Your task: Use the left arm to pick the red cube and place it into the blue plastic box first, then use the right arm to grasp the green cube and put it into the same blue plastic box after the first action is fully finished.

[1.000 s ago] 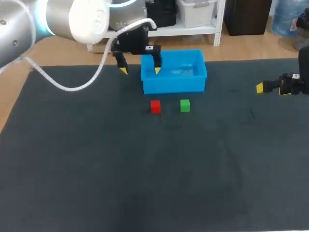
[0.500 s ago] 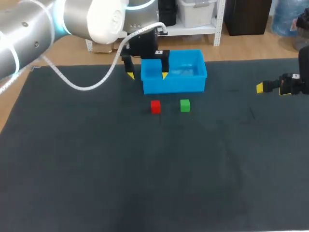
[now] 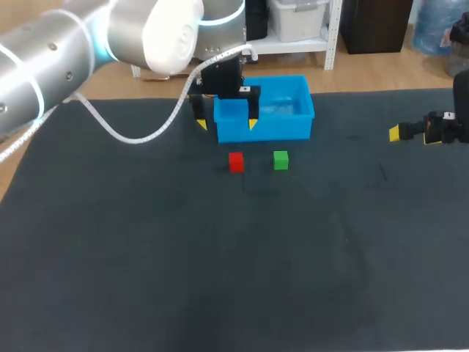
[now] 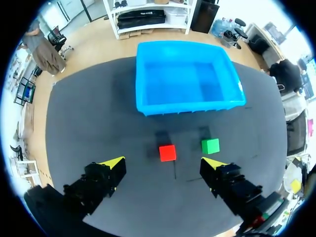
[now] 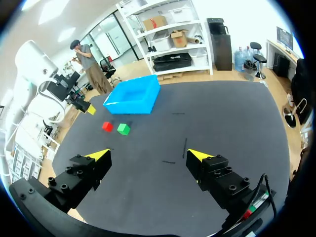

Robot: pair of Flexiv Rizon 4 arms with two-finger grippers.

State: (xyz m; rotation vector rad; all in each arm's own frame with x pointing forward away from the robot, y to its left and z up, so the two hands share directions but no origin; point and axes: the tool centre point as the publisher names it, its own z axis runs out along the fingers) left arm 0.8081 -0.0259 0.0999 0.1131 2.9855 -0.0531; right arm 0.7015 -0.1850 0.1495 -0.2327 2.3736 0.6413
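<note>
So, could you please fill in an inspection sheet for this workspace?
Surface: dark table, flat.
Job's things: red cube and green cube side by side, apart, in front of the blue box; box empty.
Clutter: nothing seen.
Claws: left claw open, hovering by the box's front left corner, red cube ahead of it; right claw open, at the table's right side.
Cables: white cable hanging from the left arm.
Surroundings: nothing seen over the table.

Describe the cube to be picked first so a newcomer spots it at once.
Find the open blue plastic box at the far middle of the dark table. Two small cubes sit apart just before it. The wanted one is the red cube, left of the green cube in the head view.
</note>
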